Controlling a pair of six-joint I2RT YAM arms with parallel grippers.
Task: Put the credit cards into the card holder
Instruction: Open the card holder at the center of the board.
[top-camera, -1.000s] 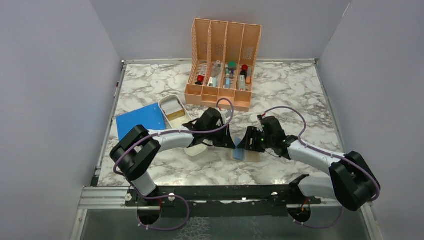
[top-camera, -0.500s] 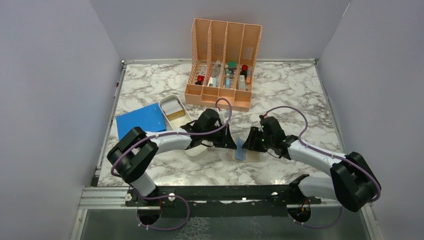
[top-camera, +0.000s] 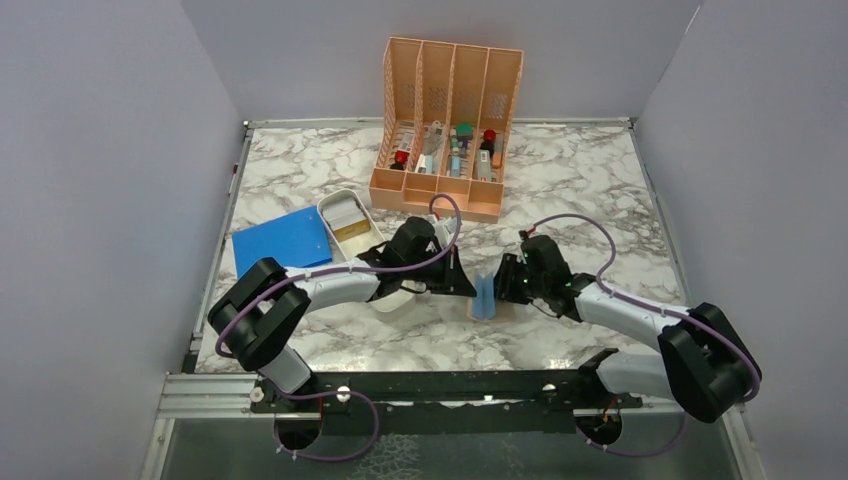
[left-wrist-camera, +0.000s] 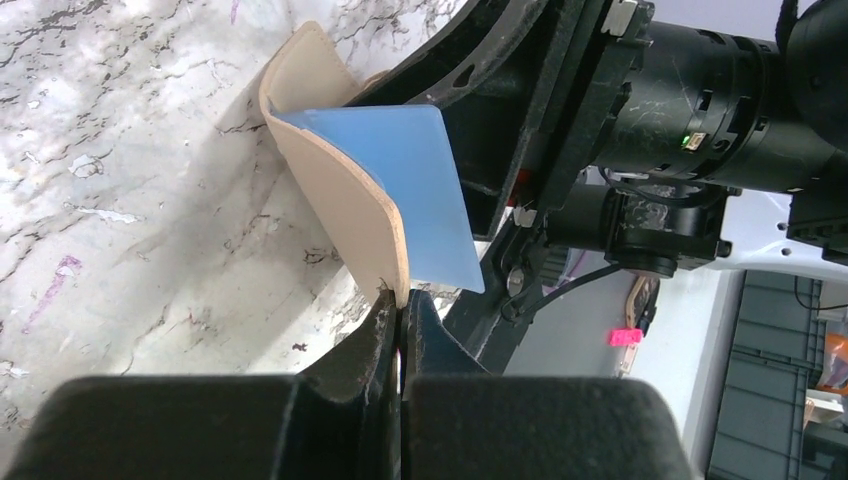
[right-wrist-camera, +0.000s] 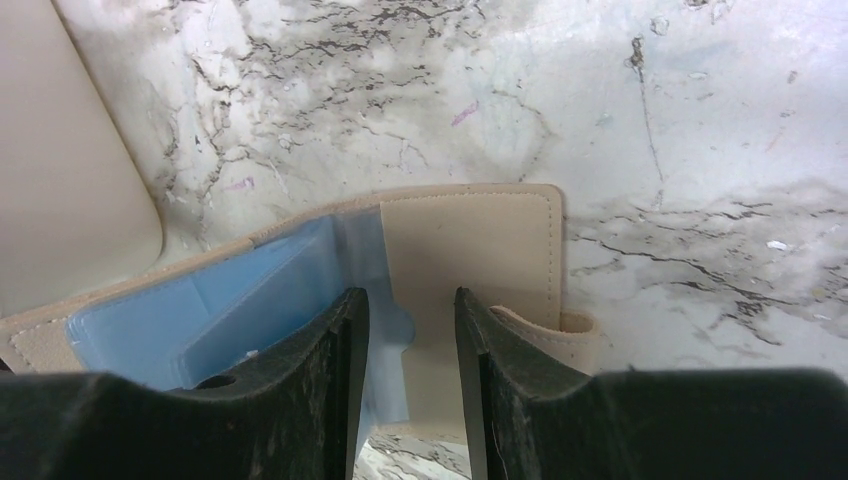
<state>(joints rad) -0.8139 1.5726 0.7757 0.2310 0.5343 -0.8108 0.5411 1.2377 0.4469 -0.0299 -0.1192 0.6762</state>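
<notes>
Status: card holder (left-wrist-camera: 340, 200) pinched, no card inside.
My left hand (left-wrist-camera: 401, 305) is closed on the holder's flap edge at its fingertips; a blue plastic sleeve (left-wrist-camera: 420, 190) stands just beyond them. My right hand (right-wrist-camera: 410, 310) has its fingers apart, the holder's inner panel straight ahead on the counter (right-wrist-camera: 650, 120).

pale lilac walls (top-camera: 100, 150) enclose a white-grey marble table (top-camera: 600, 180) on three sides.

Tan card holder (right-wrist-camera: 470, 250), unfolded, marble table (right-wrist-camera: 620, 100) behind.
Blue plastic sleeves (right-wrist-camera: 240, 300) in it, empty; right gripper (right-wrist-camera: 410, 305) jaws apart over the tan panel.
</notes>
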